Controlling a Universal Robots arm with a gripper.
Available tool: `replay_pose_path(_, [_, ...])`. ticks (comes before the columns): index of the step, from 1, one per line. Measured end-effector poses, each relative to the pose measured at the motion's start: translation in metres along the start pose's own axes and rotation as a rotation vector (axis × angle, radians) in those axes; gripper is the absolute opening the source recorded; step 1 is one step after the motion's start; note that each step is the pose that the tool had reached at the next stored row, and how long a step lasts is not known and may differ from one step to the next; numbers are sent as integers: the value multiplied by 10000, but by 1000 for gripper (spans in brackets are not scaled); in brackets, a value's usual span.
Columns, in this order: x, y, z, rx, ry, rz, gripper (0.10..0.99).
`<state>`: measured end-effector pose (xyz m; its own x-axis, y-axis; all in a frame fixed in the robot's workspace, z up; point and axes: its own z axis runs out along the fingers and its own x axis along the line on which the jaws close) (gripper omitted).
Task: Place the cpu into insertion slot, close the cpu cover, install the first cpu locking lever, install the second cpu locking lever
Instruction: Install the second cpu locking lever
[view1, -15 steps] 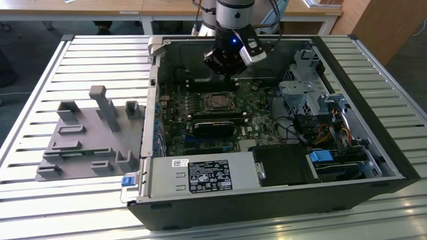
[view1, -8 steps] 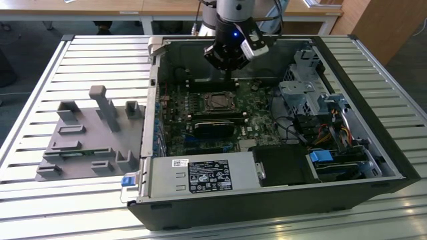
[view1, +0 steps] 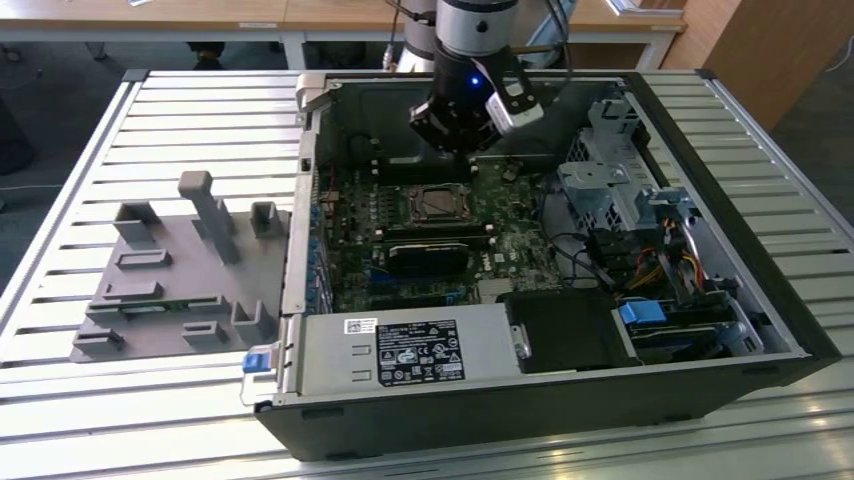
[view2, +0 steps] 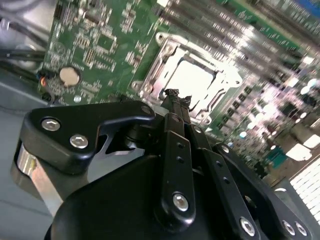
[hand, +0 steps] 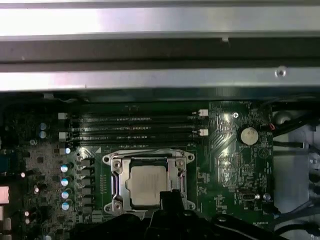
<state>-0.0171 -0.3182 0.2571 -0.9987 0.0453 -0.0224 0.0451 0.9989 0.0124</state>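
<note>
Gripper (hand: 172, 197) above cpu (hand: 145, 184) under cpu cover (hand: 116, 176).

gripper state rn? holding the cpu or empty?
Gripper: fingers together, holding nothing, above the motherboard. The cpu sits in the insertion slot with the cpu cover down around it.

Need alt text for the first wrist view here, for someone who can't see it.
A silvery square chip sits in its socket on a green circuit board, with the metal cover frame lying down around it. The dark tip of the robot's claw hangs just in front of the chip. Beyond the socket run long black memory slots and the grey metal wall of the computer case.
</note>
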Motion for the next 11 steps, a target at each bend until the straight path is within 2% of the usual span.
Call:
replay_pose_path(3, [-4,-88,0,2,26,1,106])
replay_pose_path(4, [-5,-105,0,3,69,2,106])
replay_pose_path(6, [-10,-115,9,7,222,2,106])
replay_pose_path(7, [-10,-119,16,11,261,1,106])
replay_pose_path(11, [-11,-155,55,16,338,-46,106])
